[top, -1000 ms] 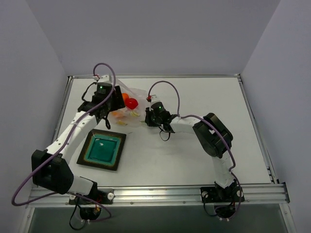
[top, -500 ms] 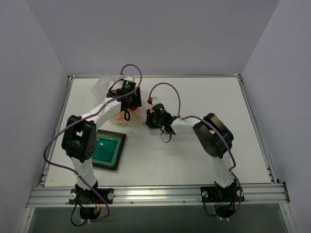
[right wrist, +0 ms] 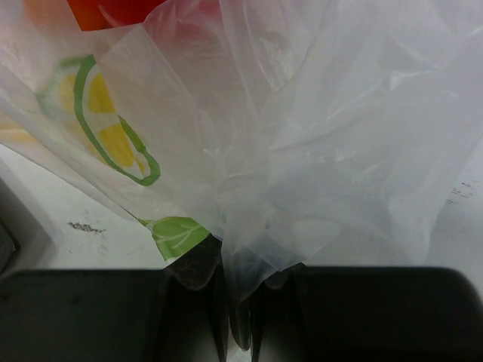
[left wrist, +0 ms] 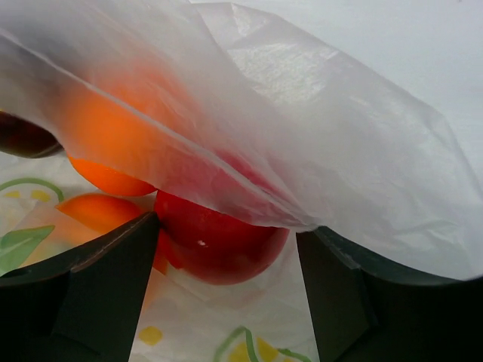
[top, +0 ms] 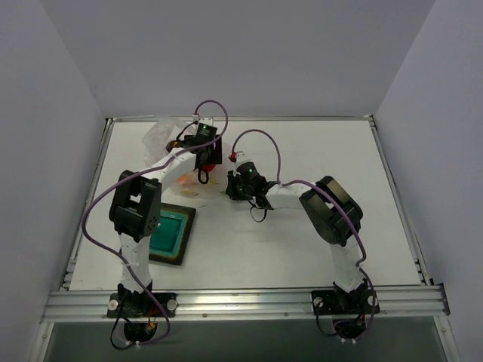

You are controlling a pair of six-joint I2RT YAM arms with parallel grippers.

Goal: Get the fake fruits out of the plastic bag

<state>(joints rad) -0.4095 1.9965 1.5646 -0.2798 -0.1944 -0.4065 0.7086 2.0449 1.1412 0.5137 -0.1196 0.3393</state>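
Note:
In the left wrist view my left gripper (left wrist: pixel 226 260) is open inside the mouth of the plastic bag (left wrist: pixel 339 136). A glossy red fruit (left wrist: pixel 219 245) lies between its fingers, close against both. An orange fruit (left wrist: pixel 106 132) and a dark maroon one (left wrist: pixel 19 136) lie behind, under the film. My right gripper (right wrist: pixel 240 317) is shut on a bunched fold of the plastic bag (right wrist: pixel 302 151). From above, the plastic bag (top: pixel 162 134) spreads at the back left, the left gripper (top: pixel 204 160) is over it and the right gripper (top: pixel 230 185) is at its right edge.
A square teal dish (top: pixel 175 253) with a dark rim sits on the table to the front left of the bag, beside the left arm's upright link. The table's raised edges run along the back and both sides.
The left arm has swung its elbow in and reached over to the bag's right part. The bag film now bulges toward the back left. The right gripper has kept its pinch in place.

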